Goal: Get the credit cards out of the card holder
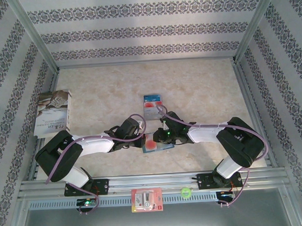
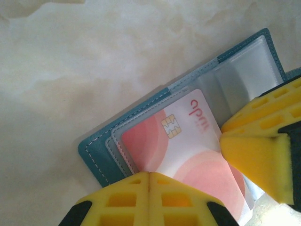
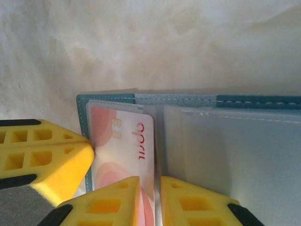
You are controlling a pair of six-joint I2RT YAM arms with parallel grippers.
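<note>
Well to the left of the card holder (image 2: 96,157) a pale book (image 1: 53,113) is lying, its cover print too small for me to read. At the holder's left side the left gripper (image 2: 149,181) is pressing down with its fingers closed flat together, hiding the near edge of the red-and-white card (image 2: 188,146). I am not seeing it pinch anything. That card is sitting at the holder's left clear pocket, chip showing. I am reading its red letters only as something like "apm".

The holder is lying open on the table between both grippers, and from above the arms are hiding most of it. In the right wrist view its long axis is running left to right, with the card's long axis crossing it.

Just beyond the holder a blue card (image 1: 151,99) is lying, its white marks unreadable. Nearer than the holder there is a red-and-white packet (image 1: 147,200).

At the red-and-white card's right edge the right gripper (image 3: 150,183) is resting, fingers a narrow slit apart, gripping nothing I can make out.
</note>
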